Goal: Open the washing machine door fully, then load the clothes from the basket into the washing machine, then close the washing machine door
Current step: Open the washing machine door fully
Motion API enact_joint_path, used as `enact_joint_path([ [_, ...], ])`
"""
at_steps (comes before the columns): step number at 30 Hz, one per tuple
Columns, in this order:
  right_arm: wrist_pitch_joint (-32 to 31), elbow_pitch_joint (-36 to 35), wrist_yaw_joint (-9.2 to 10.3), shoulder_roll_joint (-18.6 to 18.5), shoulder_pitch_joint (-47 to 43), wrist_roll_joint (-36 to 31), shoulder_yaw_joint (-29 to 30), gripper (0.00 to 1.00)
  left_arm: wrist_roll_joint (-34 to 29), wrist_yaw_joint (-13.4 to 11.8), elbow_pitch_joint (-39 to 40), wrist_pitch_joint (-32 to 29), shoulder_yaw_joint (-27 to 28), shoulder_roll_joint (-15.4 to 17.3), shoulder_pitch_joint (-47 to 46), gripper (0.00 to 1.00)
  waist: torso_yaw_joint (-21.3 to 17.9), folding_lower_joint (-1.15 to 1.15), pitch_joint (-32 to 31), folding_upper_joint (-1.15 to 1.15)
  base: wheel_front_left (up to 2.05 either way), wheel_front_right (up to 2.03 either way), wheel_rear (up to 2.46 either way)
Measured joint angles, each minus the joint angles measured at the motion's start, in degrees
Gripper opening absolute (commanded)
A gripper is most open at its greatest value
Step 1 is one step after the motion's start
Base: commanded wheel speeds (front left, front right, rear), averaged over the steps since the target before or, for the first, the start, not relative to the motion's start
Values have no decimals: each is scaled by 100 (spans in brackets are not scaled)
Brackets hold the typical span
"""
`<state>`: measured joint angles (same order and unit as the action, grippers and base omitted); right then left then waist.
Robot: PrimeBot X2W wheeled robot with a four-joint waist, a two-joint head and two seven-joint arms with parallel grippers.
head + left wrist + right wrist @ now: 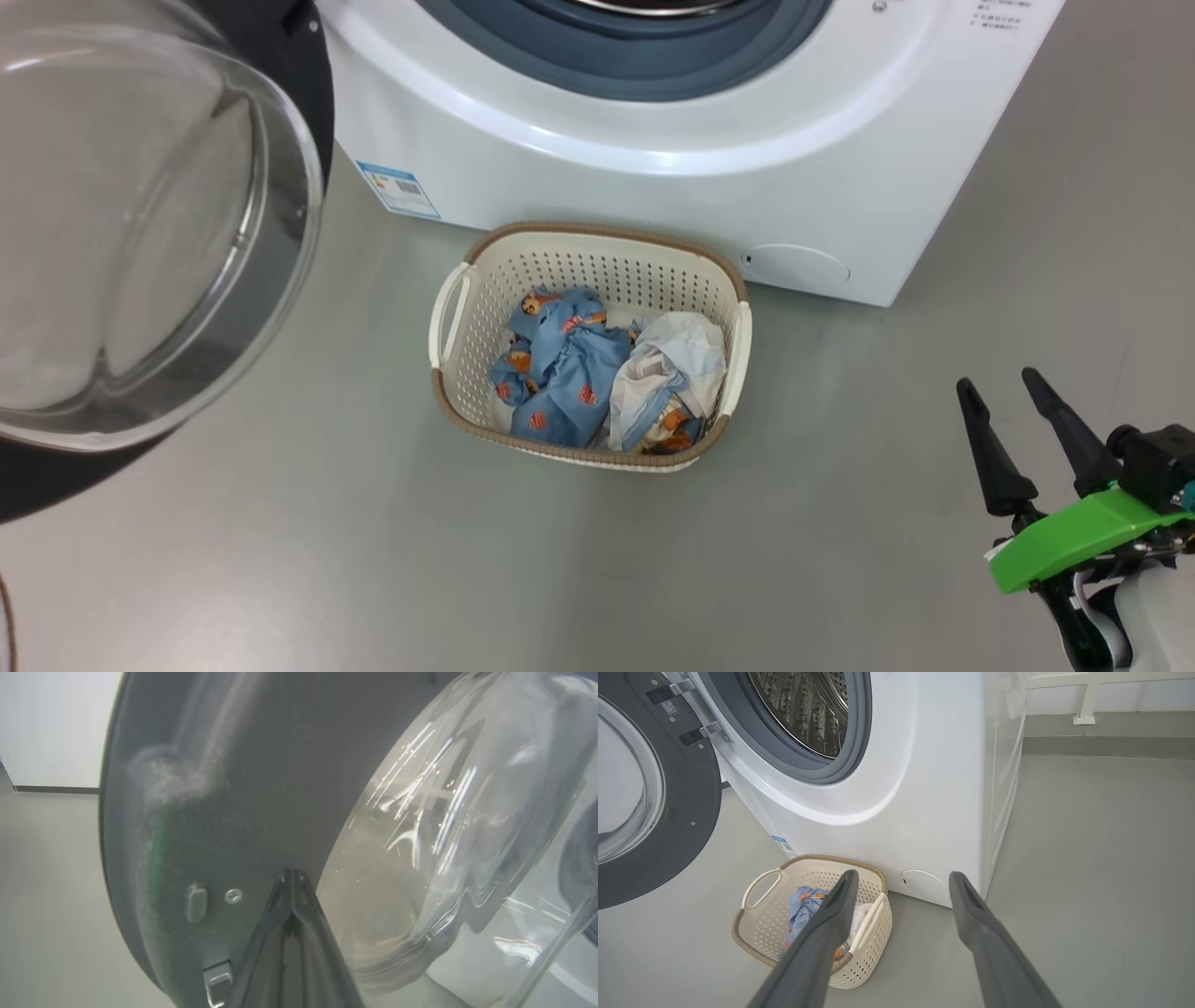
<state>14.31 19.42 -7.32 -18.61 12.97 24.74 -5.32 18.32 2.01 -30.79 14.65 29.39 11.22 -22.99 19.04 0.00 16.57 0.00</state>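
By the open door [140, 215], the left gripper [292, 877] is pressed together — the right gripper [994, 381], spread and empty, hangs right of the basket [597, 230] of clothes [565, 364].

A big white washing machine [924, 788] and a cream basket [597, 271] of clothes [569, 373] are sitting on a bare grey floor [1101, 882] by a plain white wall [56, 718], suggesting a sparse laundry room.

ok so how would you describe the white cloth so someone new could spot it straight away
Find the washing machine; the basket stands on the floor just in front of it. In the basket's half toward the robot's right lies the white cloth, beside the blue clothes. It is the only pale piece; its neighbours are blue with orange prints.
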Motion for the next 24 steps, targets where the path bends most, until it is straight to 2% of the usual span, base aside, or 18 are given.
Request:
enact_joint_path([
  [7, 0, -31, 0, -30, 148, -49, 10, 100, -178, 183, -510, 4, 381, 198, -449, 0, -40, 0, 248, 0, 0, 0, 0],
  [24, 0, -91, 0, -97, 377, -97, 9, 100, -458, 355, -1362, 3, 1121, 704, -1307, 0, -149, 0, 736, 0, 0, 0, 0],
])
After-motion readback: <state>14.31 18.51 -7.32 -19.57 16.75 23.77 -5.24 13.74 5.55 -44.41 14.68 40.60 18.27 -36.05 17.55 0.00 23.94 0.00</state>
